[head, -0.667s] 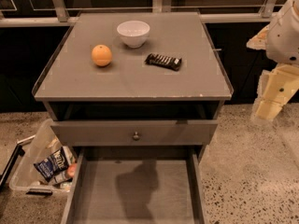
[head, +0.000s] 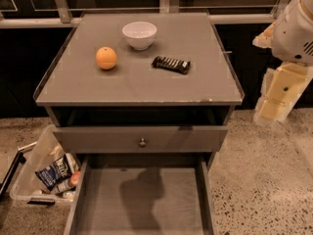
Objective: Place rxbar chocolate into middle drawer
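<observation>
The rxbar chocolate [head: 170, 64], a flat black-wrapped bar, lies on the grey cabinet top [head: 195, 89], right of centre. The middle drawer [head: 182, 202] is pulled out at the bottom of the view, and its grey floor is bare apart from a shadow. My gripper [head: 274, 102] hangs at the far right, beside the cabinet's right edge and off the top. It is well to the right of the bar and holds nothing.
An orange [head: 106, 58] and a white bowl [head: 139, 35] sit on the cabinet top, left of the bar. A grey front panel with a round knob [head: 142, 142] sits above the open drawer. A clear plastic bin [head: 36, 177] with snack packets stands on the floor at the left.
</observation>
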`<action>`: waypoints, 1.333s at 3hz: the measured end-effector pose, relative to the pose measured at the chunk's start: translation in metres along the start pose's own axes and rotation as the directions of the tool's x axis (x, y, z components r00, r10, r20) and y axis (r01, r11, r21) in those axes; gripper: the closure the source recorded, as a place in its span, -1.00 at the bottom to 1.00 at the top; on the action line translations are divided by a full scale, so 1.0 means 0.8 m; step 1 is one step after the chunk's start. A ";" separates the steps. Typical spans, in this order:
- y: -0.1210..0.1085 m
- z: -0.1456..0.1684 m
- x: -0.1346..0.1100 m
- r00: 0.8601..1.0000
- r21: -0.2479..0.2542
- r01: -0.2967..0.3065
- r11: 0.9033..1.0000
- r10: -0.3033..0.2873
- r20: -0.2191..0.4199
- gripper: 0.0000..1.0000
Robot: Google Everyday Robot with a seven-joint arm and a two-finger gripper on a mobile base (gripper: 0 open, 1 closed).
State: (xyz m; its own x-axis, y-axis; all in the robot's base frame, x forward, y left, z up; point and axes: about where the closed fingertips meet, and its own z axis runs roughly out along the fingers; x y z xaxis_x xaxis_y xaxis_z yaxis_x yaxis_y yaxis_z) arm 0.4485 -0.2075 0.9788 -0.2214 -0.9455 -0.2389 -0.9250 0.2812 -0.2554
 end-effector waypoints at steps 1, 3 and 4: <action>-0.013 0.005 -0.024 0.998 0.030 0.014 0.999 -0.016 0.066 -1.00; -0.071 0.029 -0.062 0.951 0.052 0.043 0.998 -0.057 0.304 -1.00; -0.106 0.060 -0.079 0.920 0.017 0.030 0.999 -0.035 0.391 -1.00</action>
State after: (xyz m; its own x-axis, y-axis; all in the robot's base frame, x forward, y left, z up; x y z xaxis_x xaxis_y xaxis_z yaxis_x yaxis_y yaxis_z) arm 0.5555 -0.1636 0.9708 -0.0511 -0.8152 -0.5770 -0.9260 0.2550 -0.2783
